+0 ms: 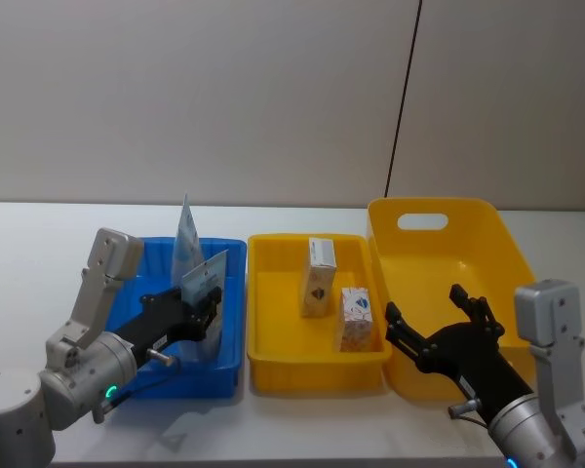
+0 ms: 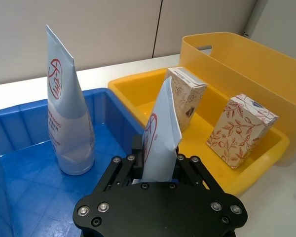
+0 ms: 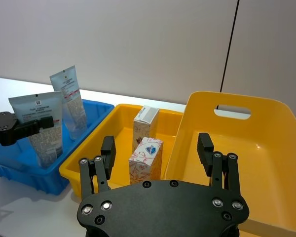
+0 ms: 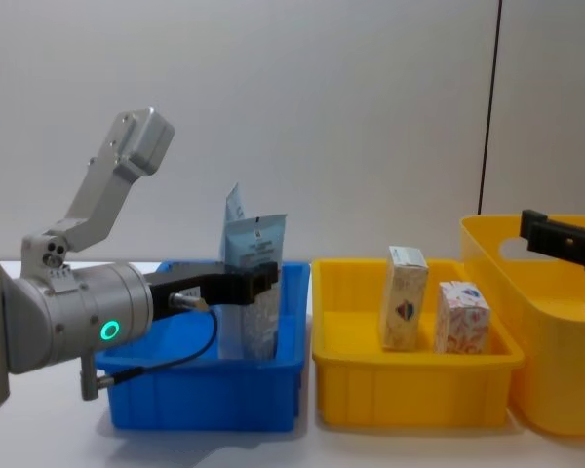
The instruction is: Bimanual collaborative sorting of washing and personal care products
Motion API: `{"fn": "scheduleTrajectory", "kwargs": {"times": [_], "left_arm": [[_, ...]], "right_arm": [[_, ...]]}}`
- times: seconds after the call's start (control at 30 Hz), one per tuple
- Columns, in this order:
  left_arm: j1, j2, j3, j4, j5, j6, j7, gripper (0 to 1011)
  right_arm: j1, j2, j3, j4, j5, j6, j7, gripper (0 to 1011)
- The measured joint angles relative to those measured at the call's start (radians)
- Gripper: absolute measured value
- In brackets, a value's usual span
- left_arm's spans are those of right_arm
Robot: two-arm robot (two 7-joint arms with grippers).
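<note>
A pale blue-grey tube [image 1: 204, 278] stands upright in the blue tray [image 1: 166, 385], and my left gripper [image 1: 207, 310] is shut on it. In the left wrist view the tube [image 2: 160, 133] rises between the jaws, crimped end up. A second tube [image 1: 185, 234] stands free near the tray's middle. Two small cartons [image 1: 319, 278] [image 1: 356, 319] stand upright in the yellow tray [image 1: 317, 375]. Above the front of the big yellow basket [image 1: 448, 253], my right gripper [image 1: 439, 317] is open and holds nothing.
The three containers sit side by side in a row on the white table: blue tray left, yellow tray middle, handled basket right. Bare tabletop lies in front of them and to the far left. A grey wall stands behind.
</note>
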Motion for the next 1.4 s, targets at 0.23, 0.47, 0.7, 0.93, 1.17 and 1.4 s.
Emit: {"fn": "scheduleTrajectory", "kwargs": {"times": [0.23, 0.47, 0.7, 0.93, 1.17, 1.4], "left_arm": [[0.000, -0.001, -0.001, 0.001, 0.000, -0.001, -0.002, 235], [0.004, 0.002, -0.012, -0.010, -0.008, -0.007, -0.007, 226], [0.005, 0.027, -0.032, -0.062, -0.019, -0.013, -0.010, 225], [-0.012, 0.061, -0.052, -0.130, -0.030, -0.004, -0.014, 225], [-0.044, 0.085, -0.065, -0.180, -0.054, 0.020, -0.041, 225], [-0.075, 0.091, -0.064, -0.193, -0.090, 0.040, -0.093, 225]], "right_arm": [[0.000, 0.000, 0.000, 0.000, 0.000, 0.000, 0.000, 1003], [0.000, 0.000, 0.000, 0.000, 0.000, 0.000, 0.000, 1003], [0.000, 0.000, 0.000, 0.000, 0.000, 0.000, 0.000, 1004], [0.000, 0.000, 0.000, 0.000, 0.000, 0.000, 0.000, 1003], [0.000, 0.000, 0.000, 0.000, 0.000, 0.000, 0.000, 1004], [0.000, 0.000, 0.000, 0.000, 0.000, 0.000, 0.000, 1003]]}}
